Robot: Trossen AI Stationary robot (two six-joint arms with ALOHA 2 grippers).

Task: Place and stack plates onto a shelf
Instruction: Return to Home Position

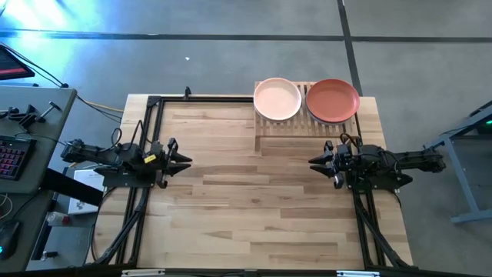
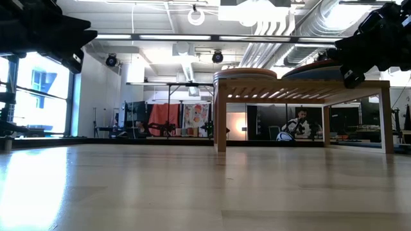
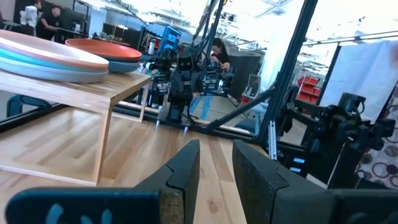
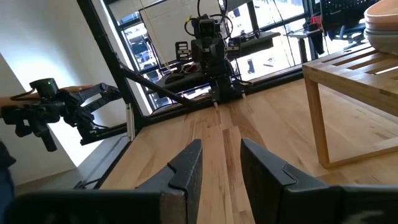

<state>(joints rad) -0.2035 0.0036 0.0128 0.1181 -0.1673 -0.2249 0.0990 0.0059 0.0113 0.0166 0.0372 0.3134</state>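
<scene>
The shelf [image 1: 296, 132] stands at the table's far right on its legs [image 2: 221, 119]. Two stacks of plates rest on its slatted top. The left stack [image 1: 277, 98] has a peach plate uppermost, with blue ones under it [image 3: 53, 61]. The right stack [image 1: 332, 100] is topped by an orange-red plate [image 3: 102, 46]. My left gripper [image 1: 187, 160] hovers level at the table's left side, open, its fingers [image 3: 186, 165] with nothing between them. My right gripper [image 1: 313, 162] hovers level at the right side, just near of the shelf, open and empty [image 4: 221, 165].
A black frame [image 1: 157, 100] runs along the table's far-left edge and down both sides by the arm bases. Bare wooden tabletop [image 1: 254, 200] lies between the two arms and toward the near edge. A desk with a keyboard [image 1: 11, 158] stands beyond the left edge.
</scene>
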